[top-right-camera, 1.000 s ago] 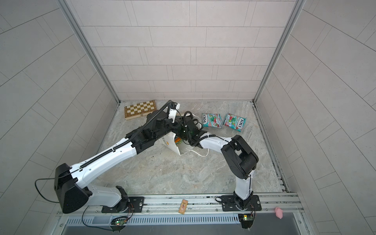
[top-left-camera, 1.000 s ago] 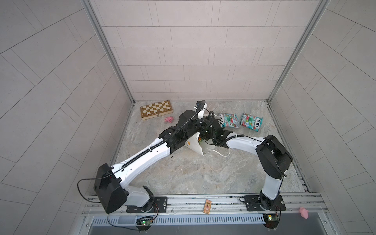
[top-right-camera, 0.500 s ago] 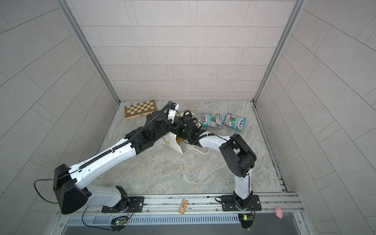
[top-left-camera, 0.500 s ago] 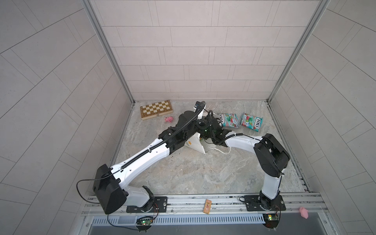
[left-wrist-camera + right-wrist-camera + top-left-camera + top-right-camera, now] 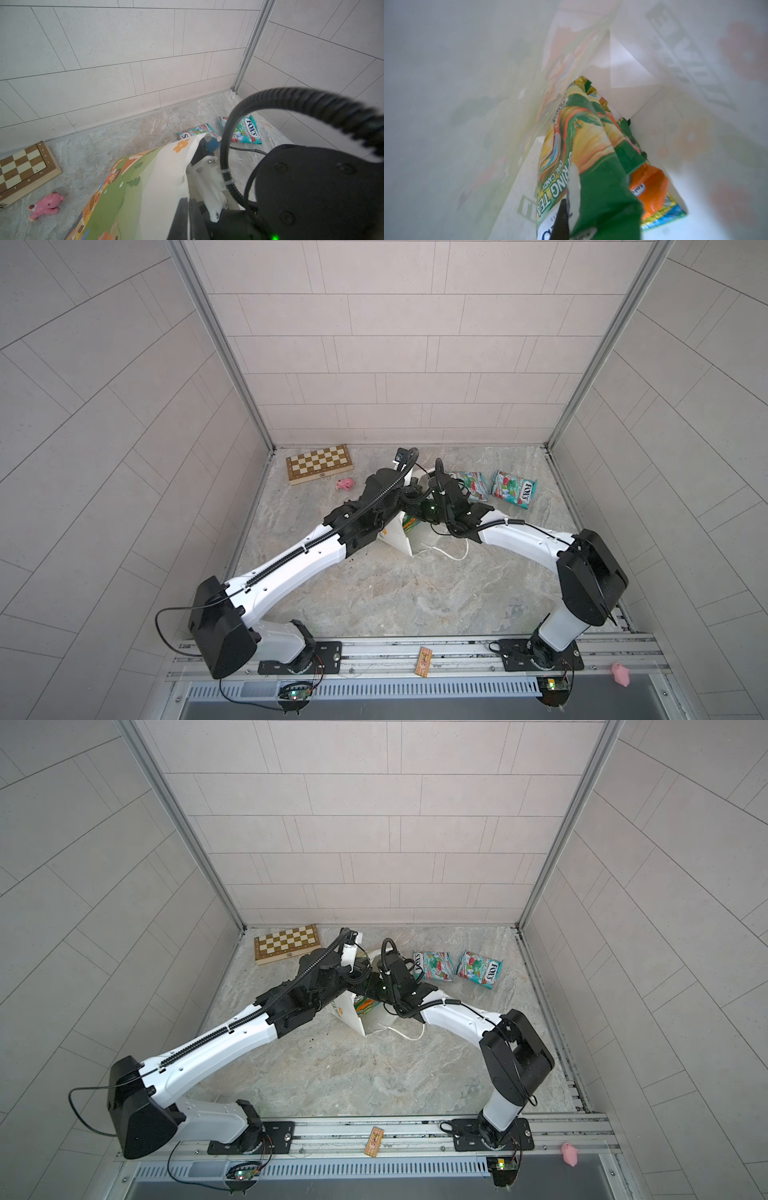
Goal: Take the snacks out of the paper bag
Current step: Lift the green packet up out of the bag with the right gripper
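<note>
The white paper bag [image 5: 398, 537] [image 5: 351, 1014] lies tipped on the floor between my two arms, its printed side showing in the left wrist view [image 5: 133, 187]. My left gripper [image 5: 188, 217] is shut on the bag's rim. Reaching inside the bag, my right gripper [image 5: 571, 224] is shut on a green-yellow snack packet [image 5: 571, 149]. An orange-red packet [image 5: 652, 187] lies beside it in the bag. Two teal snacks [image 5: 471, 485] [image 5: 513, 489] rest on the floor to the right of the bag, seen in both top views. The grippers are hidden among the wrists in both top views.
A wooden chessboard box [image 5: 320, 463] sits at the back left, with a small pink toy [image 5: 345, 484] near it. The bag's cord handle [image 5: 446, 553] trails on the floor. On the front rail lie a small card [image 5: 424, 662] and another pink toy [image 5: 620, 673].
My right gripper has shut on the green-yellow packet inside the bag. The right arm has shifted slightly to the right, drawing back. The left gripper keeps its hold on the rim.
</note>
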`<act>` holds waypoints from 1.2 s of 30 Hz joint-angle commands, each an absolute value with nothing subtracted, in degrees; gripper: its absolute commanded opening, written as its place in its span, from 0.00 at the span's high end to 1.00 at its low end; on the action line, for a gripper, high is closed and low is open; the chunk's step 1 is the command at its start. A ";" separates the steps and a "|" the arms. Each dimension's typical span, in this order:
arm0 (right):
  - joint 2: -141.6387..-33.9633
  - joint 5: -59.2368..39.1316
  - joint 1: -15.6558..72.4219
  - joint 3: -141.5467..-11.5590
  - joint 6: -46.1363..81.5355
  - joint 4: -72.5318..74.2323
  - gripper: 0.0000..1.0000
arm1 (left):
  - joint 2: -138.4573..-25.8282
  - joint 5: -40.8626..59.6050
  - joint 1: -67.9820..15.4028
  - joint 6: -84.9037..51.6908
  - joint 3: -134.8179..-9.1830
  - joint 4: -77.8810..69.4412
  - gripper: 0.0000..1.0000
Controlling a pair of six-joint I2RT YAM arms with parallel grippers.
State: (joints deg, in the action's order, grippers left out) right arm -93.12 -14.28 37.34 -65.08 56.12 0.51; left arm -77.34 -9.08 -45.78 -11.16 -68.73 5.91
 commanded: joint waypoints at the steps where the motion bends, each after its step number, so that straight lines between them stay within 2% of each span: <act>1: -88.13 -12.41 37.11 -64.55 51.12 -2.69 1.00 | -75.81 -10.43 -46.05 -11.89 -68.07 5.89 1.00; 21: -70.19 -9.05 36.73 -68.94 35.80 -18.54 1.00 | -76.03 -11.16 -46.08 -12.50 -68.28 6.55 1.00; 27: -65.73 -13.85 33.74 -69.35 34.19 -18.64 1.00 | -76.16 -11.33 -46.02 -12.57 -68.48 6.82 1.00; 36: -58.80 -14.78 26.80 -67.49 32.87 -20.42 1.00 | -76.28 -11.40 -46.03 -12.62 -68.63 7.04 1.00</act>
